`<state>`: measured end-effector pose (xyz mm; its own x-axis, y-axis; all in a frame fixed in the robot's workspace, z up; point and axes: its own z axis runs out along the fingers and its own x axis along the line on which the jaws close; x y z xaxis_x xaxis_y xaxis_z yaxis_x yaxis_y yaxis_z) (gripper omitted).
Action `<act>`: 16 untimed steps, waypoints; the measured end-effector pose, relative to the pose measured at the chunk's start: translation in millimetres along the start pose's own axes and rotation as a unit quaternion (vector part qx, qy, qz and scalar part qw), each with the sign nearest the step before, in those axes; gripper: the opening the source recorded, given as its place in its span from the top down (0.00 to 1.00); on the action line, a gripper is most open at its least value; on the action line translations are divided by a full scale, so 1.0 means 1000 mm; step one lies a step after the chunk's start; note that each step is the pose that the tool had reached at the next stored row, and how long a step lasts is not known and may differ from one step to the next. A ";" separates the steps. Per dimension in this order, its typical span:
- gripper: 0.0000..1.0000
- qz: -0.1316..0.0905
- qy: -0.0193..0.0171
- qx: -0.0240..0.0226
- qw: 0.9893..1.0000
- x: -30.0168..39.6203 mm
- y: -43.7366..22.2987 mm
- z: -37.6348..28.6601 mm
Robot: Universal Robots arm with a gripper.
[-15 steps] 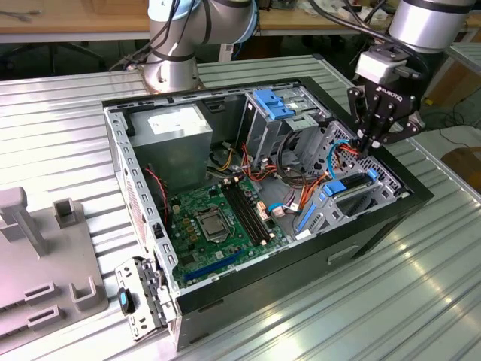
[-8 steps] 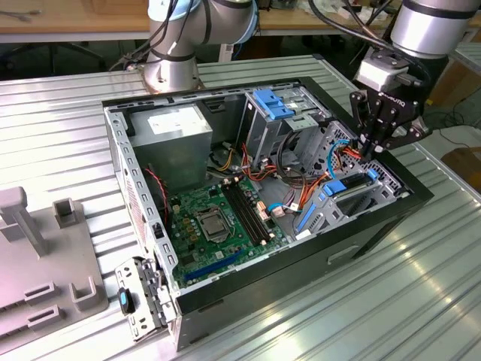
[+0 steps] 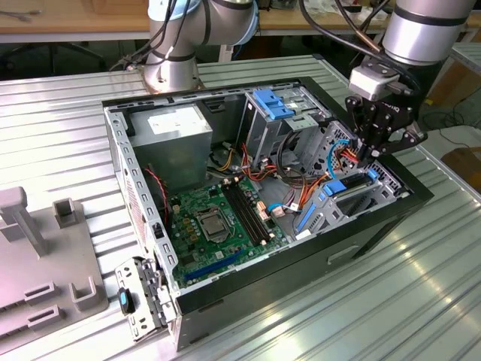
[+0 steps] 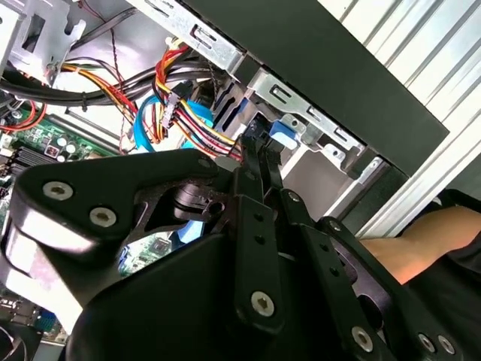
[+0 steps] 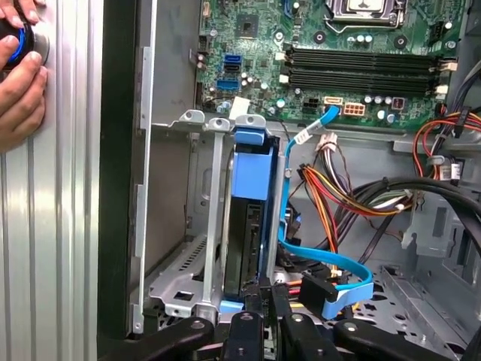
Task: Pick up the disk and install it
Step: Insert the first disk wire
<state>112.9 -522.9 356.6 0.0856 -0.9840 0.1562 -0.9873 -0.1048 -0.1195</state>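
The disk (image 5: 246,226), a dark drive in bright blue rails, sits on edge inside the metal drive bay (image 5: 176,271) at the corner of the open computer case (image 3: 376,226). My gripper (image 5: 269,295) has its fingers close together and shut at the disk's near end, beside its edge rather than around it. In the second wrist view the fingertips (image 4: 255,154) reach down to the blue rail end (image 4: 282,132). In the exterior view the gripper (image 3: 366,156) hangs over the bay at the case's right end.
Bundled red, yellow and orange wires (image 5: 338,192) and a blue data cable (image 5: 331,289) lie right beside the bay. The motherboard (image 3: 218,222) and power supply (image 3: 176,128) fill the case. A person's hand (image 5: 19,75) rests on the table outside the case. A grey fixture (image 3: 37,263) stands at the exterior view's left.
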 end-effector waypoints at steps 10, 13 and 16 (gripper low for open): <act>0.84 0.032 0.003 -0.001 0.999 0.0029 0.0040 0.0039; 0.84 0.034 0.002 0.007 0.999 0.0035 0.0059 0.0045; 0.84 0.036 0.000 0.019 0.999 0.0038 0.0085 0.0048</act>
<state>105.4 -528.2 351.5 0.0148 -0.9892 0.1461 -0.9850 -0.0396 -0.1679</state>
